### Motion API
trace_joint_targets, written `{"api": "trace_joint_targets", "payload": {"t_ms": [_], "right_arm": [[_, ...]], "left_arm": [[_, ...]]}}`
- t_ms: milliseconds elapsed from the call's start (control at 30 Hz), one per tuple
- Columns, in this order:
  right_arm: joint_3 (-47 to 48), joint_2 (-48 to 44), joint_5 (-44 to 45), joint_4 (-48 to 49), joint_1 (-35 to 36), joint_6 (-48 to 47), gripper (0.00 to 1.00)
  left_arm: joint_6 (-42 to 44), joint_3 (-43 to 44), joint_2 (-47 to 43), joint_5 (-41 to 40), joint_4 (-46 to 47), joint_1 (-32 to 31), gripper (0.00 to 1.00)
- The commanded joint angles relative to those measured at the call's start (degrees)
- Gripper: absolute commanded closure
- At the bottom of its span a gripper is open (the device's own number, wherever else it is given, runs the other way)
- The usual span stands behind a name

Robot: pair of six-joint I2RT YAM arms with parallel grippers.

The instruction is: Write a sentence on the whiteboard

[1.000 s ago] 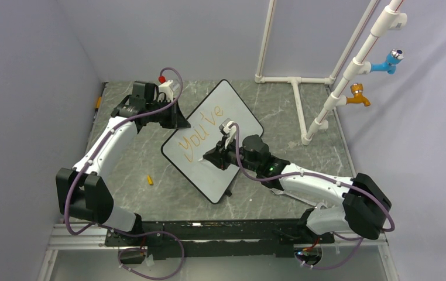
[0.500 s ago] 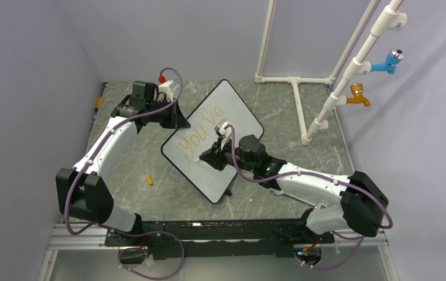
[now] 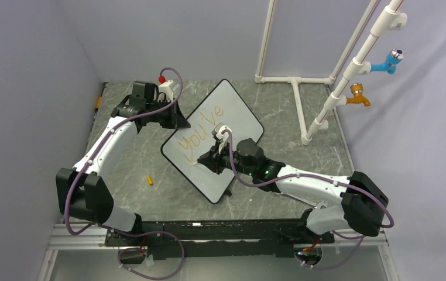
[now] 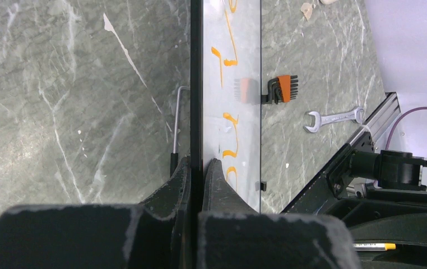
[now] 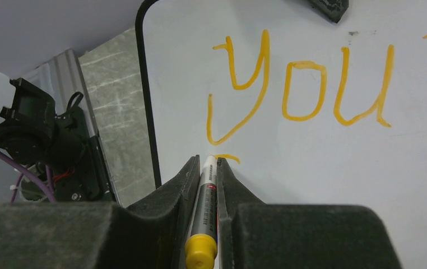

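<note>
The whiteboard (image 3: 237,110) lies tilted like a diamond on the table, with the orange sentence (image 3: 201,130) reading "You've". My left gripper (image 3: 181,121) is shut on the board's upper-left edge; in the left wrist view its jaws (image 4: 196,162) pinch the black rim of the whiteboard (image 4: 245,140). My right gripper (image 3: 206,160) hovers over the board's lower-left part, shut on a grey marker (image 5: 207,196) with a yellow end. The marker's tip touches the whiteboard (image 5: 340,185) just under the "Y" of the sentence (image 5: 303,89), at a short fresh orange stroke (image 5: 229,157).
A yellow marker cap (image 3: 149,180) lies on the table left of the board. A white pipe frame (image 3: 294,80) with blue (image 3: 388,61) and orange (image 3: 358,96) taps stands at the back right. An orange hex key set (image 4: 281,88) and a wrench (image 4: 334,117) lie beside the board.
My right gripper has moved left across the board with the marker, toward the start of a second line. The left gripper and the board have stayed put.
</note>
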Motion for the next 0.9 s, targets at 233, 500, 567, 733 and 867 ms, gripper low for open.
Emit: {"api": "trace_joint_targets", "payload": {"t_ms": [233, 500, 567, 733, 867], "right_arm": [[-4.5, -2.5, 3.0, 0.4, 1.1, -0.5, 1.0], [-3.5, -2.4, 8.4, -2.5, 1.1, -0.9, 1.0], [-3.3, -2.2, 10.0, -2.9, 1.1, -0.8, 1.0], [-1.8, -1.5, 12.3, -3.7, 1.1, -1.0, 1.0], [-0.1, -0.8, 13.1, -3.8, 1.1, -1.6, 1.0]], "left_arm": [[7.0, -0.3, -1.3, -12.1, 1.8, 1.0, 1.0], [7.1, -0.3, -1.3, -12.1, 1.8, 1.0, 1.0], [7.1, -0.3, -1.3, -12.1, 1.8, 1.0, 1.0], [7.0, -0.3, -1.3, -11.9, 1.8, 1.0, 1.0], [7.0, -0.3, -1.3, -11.9, 1.9, 1.0, 1.0]]}}
